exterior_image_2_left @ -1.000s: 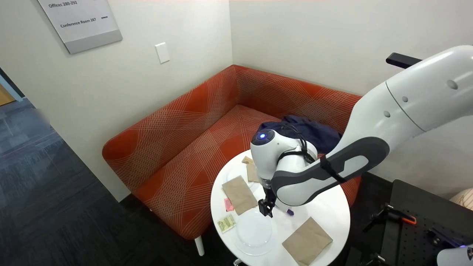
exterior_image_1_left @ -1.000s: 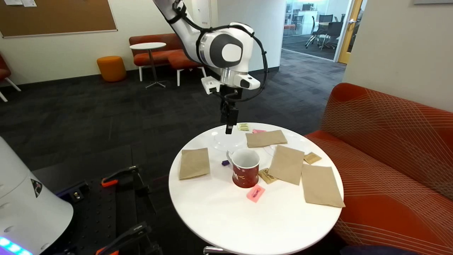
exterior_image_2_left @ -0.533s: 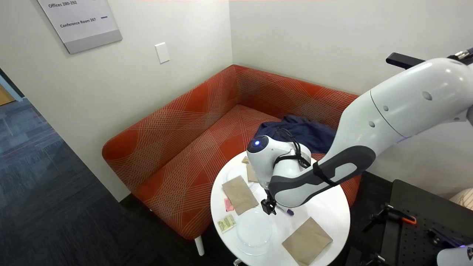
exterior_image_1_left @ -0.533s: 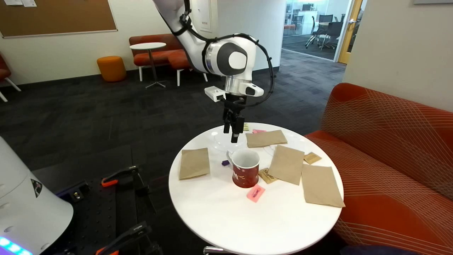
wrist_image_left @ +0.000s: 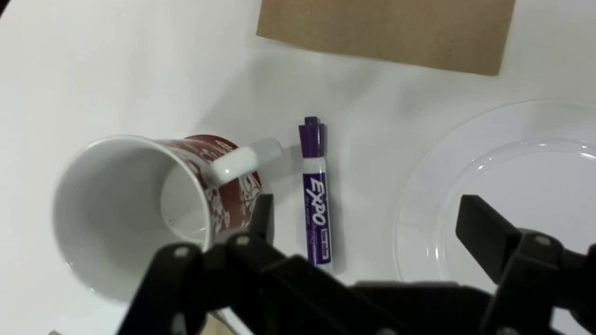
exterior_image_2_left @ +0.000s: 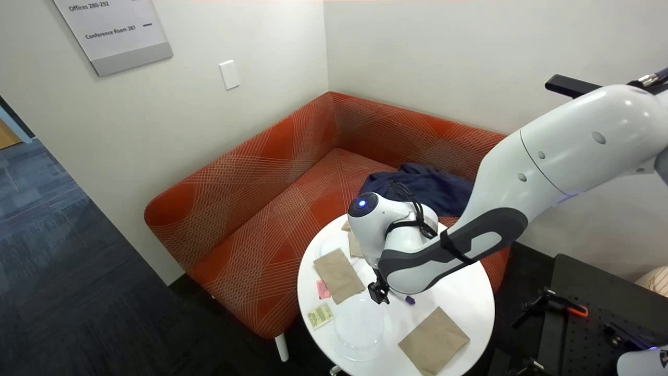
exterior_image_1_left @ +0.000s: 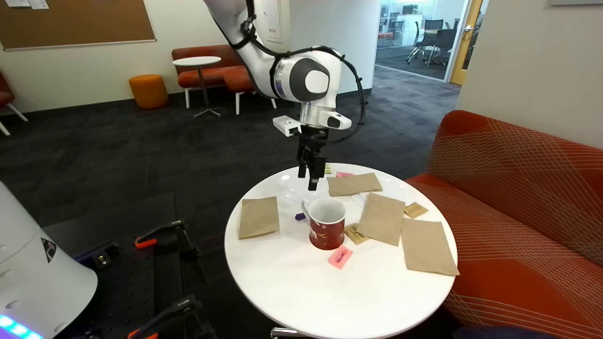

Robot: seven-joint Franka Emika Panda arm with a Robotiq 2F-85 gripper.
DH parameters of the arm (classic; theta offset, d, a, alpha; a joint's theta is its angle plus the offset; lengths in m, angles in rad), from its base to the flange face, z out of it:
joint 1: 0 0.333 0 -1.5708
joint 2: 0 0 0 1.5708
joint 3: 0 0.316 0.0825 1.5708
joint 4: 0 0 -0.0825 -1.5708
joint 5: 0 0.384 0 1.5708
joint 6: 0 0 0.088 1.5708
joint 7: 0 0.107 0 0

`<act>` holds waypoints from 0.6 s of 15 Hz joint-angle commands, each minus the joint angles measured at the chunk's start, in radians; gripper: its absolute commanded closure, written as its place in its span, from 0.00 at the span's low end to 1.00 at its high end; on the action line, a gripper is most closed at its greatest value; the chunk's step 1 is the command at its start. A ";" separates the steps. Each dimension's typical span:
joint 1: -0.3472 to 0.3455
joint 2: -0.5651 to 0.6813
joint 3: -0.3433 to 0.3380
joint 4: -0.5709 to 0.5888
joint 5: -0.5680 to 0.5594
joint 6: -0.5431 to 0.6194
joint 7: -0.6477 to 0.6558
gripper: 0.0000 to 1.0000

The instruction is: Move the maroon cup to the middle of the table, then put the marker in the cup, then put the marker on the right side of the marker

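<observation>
The maroon cup (exterior_image_1_left: 327,233) stands upright near the middle of the round white table (exterior_image_1_left: 301,292), its handle pointing toward the marker (wrist_image_left: 316,200). That marker, purple-capped, lies flat beside the cup; in the exterior views little more than its cap (exterior_image_2_left: 409,300) shows. My gripper (exterior_image_1_left: 307,178) hangs above the table behind the cup. In the wrist view the gripper (wrist_image_left: 368,223) is open wide with nothing held. The marker shows between its fingers, closer to the left one, which overlaps the cup's side. The arm hides the cup in an exterior view (exterior_image_2_left: 412,261).
A clear plate (wrist_image_left: 419,186) lies right of the marker, partly under the right finger in the wrist view. Tan napkins (exterior_image_1_left: 259,216) and several small packets (exterior_image_1_left: 340,257) are spread over the table. A red sofa (exterior_image_1_left: 518,235) stands against the table's side.
My gripper has moved a little lower and closer to the cup and marker, and has slowed to almost still in the last half second. Cup and marker have stayed put.
</observation>
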 commanded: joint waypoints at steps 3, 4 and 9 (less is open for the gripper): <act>0.018 0.015 -0.022 0.000 -0.017 0.021 -0.013 0.00; 0.018 0.018 -0.023 0.000 -0.021 0.027 -0.015 0.00; 0.021 0.047 -0.036 0.014 -0.057 0.054 -0.033 0.00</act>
